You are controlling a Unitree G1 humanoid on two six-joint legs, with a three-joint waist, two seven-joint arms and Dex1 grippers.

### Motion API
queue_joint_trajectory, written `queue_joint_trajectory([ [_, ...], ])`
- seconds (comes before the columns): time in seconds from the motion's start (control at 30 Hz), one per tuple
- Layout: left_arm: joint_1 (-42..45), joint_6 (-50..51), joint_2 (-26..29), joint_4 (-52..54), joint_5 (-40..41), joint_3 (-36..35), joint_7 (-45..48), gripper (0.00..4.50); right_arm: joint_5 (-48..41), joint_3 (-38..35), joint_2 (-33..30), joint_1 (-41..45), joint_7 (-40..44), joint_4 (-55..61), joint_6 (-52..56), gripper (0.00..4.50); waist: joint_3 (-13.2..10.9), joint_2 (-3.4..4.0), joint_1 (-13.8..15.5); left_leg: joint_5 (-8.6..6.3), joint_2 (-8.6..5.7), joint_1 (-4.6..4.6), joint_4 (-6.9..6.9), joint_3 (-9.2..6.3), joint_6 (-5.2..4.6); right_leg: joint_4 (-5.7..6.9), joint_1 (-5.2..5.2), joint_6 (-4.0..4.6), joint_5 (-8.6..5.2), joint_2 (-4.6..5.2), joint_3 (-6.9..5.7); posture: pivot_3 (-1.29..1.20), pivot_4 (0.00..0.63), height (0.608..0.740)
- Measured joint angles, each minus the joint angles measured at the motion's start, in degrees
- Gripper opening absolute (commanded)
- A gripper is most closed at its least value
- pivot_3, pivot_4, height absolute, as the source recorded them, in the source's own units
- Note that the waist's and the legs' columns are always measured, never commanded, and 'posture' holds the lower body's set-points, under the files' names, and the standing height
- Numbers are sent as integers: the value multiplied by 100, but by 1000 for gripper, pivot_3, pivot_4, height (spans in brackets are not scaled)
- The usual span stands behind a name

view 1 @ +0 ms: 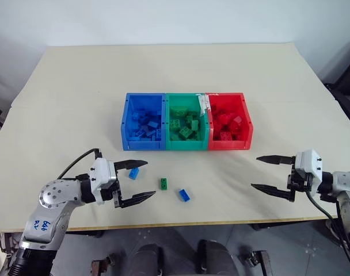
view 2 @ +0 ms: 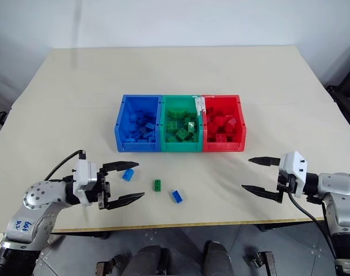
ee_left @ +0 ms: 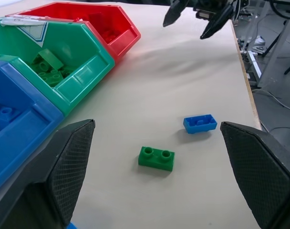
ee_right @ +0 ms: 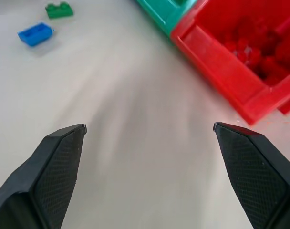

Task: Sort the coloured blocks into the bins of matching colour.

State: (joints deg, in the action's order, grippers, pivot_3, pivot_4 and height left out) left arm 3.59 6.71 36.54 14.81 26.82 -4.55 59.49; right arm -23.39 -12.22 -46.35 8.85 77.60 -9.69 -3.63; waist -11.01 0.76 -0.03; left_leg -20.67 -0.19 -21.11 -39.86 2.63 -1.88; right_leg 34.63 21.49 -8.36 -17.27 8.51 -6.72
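Both the left gripper (view 1: 139,181) and right gripper (view 1: 271,173) gape wide, empty. In front of the bins (view 1: 186,146), three blocks lie loose: two blue blocks (view 1: 184,195), one green block (view 1: 163,184).

Blue handwritten marks on left arm (view 1: 41,226) casing, too small to read. White label on green bin (ee_left: 25,29) rim, no legible text.

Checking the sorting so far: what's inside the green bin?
Green bin: only green blocks show, piled loosely. Whatever lies beneath the pile is covered.
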Motion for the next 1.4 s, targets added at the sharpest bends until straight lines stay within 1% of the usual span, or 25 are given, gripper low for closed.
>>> queue_joint_trajectory([
  [0.1,23,30,-23,0,17,22,7,4500,-45,199,69,5,-56,447,174,4467,0,0,3,0,2,-1,-4,-3,0,2,0,0,0,0,0,0,150,740],
  [0.2,-104,28,-10,1,37,-31,14,4500,-185,650,111,-2,-143,1226,833,4467,0,0,11,0,2,-3,-6,-8,0,2,0,0,0,1,0,0,150,740],
  [0.3,-426,-28,55,1,41,-276,30,4500,-201,1232,145,34,-338,1970,1576,4467,0,0,14,-1,2,-7,-6,-18,2,-3,1,0,0,1,-3,0,150,740],
  [0.43,-954,-150,170,33,47,-698,51,4500,-115,2182,805,372,-974,2685,2446,4467,0,0,-1,-5,5,-7,-6,-22,8,-1,4,3,-2,2,-2,0,150,740],
  [0.53,-1299,-149,194,120,85,-895,38,4500,122,2633,1002,530,-1307,2827,2732,4467,0,0,65,-6,-7,-12,-8,-38,4,-3,3,3,-2,8,-1,0,150,740],
  [0.67,-1568,-106,193,433,111,-983,-56,4500,688,3032,1227,713,-1733,2657,2713,4467,2,-4,107,-9,-9,-13,-7,-38,3,-5,3,3,-1,7,2,0,150,740],
  [0.8,-1588,-16,188,677,132,-987,-152,4500,1040,3197,1277,787,-1875,2371,2456,4467,2,-4,107,-9,-6,-13,-7,-36,3,-4,3,3,-2,2,-1,0,150,740],
  [0.83,-1586,12,188,710,158,-988,-171,4500,1077,3204,1277,789,-1866,2324,2367,4082,2,-4,104,-9,-6,-12,-7,-35,3,-4,3,4,-2,1,-2,0,150,740],
  [0.87,-1586,36,189,714,193,-990,-183,4500,1094,3199,1277,795,-1867,2274,2302,3871,2,-4,103,-9,-6,-12,-7,-34,3,-3,3,3,-2,1,-2,0,150,740],
  [1.07,-1475,91,227,711,227,-1009,-196,4500,1134,3194,1312,878,-1775,1991,1967,1866,2,-4,103,-9,-6,-12,-7,-33,3,-2,2,3,-2,0,-4,0,150,740],
  [1.2,-1354,76,213,708,227,-1009,-242,4500,1131,3186,1366,932,-1704,1785,1735,631,2,-4,93,-9,-6,-12,-7,-32,2,-1,2,3,-2,-1,-4,0,150,740],
  [1.23,-1349,71,192,708,227,-1009,-252,4500,1120,3182,1372,954,-1685,1744,1710,225,2,-4,88,-9,-6,-12,-7,-32,2,-1,2,3,-2,-1,-4,0,150,740],
  [1.27,-1352,69,162,708,227,-1010,-272,4500,1097,3165,1390,991,-1654,1704,1708,53,2,-4,82,-9,-6,-12,-7,-32,2,-1,3,3,-2,-1,-5,0,150,740],
  [1.33,-1361,67,82,710,227,-1013,-345,4500,995,3082,1460,1115,-1595,1656,1725,53,2,-4,63,-9,-4,-12,-7,-32,3,-1,3,3,-2,-1,-5,0,150,740],
  [1.4,-1450,66,-16,723,233,-1075,-472,4500,827,2938,1699,1408,-1652,1553,1905,53,2,-4,32,-8,-3,-13,-8,-32,3,1,3,3,-2,-2,-5,0,150,740],
])
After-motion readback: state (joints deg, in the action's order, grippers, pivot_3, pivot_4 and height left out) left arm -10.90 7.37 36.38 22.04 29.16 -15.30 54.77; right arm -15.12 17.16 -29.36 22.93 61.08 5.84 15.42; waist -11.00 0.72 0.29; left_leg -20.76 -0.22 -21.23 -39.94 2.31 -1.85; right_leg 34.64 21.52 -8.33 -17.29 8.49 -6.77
